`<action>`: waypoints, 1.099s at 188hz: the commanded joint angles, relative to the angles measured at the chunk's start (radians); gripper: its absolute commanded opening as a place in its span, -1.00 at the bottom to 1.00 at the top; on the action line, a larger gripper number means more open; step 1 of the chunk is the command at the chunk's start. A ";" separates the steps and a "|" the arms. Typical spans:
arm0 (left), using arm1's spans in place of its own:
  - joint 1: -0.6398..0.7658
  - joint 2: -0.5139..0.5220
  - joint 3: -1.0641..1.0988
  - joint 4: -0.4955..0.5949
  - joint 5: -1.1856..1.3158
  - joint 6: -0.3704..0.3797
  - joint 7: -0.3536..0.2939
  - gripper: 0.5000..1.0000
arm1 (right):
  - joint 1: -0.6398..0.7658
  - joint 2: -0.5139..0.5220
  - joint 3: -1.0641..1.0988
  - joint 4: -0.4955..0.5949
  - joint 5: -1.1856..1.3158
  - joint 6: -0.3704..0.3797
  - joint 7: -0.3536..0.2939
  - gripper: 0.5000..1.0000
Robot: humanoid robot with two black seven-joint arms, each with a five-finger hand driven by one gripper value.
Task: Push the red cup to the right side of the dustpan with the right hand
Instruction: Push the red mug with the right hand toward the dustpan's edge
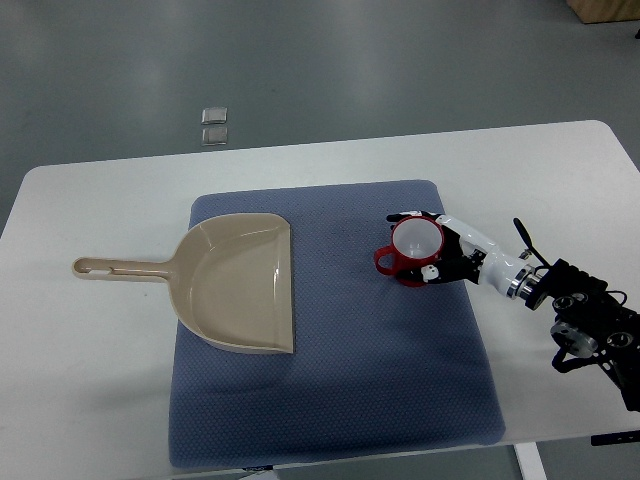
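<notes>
A red cup with a white inside sits on the blue mat, right of centre, its handle pointing left. My right hand comes in from the right edge and lies against the cup's right side. Its fingers reach past the far rim, and the thumb sits at the near side. The fingers are spread around the cup rather than clamped on it. A beige dustpan lies on the mat's left part, mouth facing right and handle pointing left. About a hand's width of mat separates cup and dustpan.
The mat lies on a white table. The table's right edge runs close behind my right forearm. Two small grey squares lie on the floor beyond the table.
</notes>
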 commanded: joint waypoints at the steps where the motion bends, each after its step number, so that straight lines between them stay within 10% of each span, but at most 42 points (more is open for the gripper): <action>1: 0.000 0.000 0.000 0.000 0.000 0.001 0.000 1.00 | 0.001 0.021 0.001 0.000 0.002 -0.016 0.000 0.74; 207: 0.000 0.000 0.000 -0.002 0.000 0.000 0.000 1.00 | -0.015 0.134 -0.035 0.015 0.000 -0.064 0.000 0.73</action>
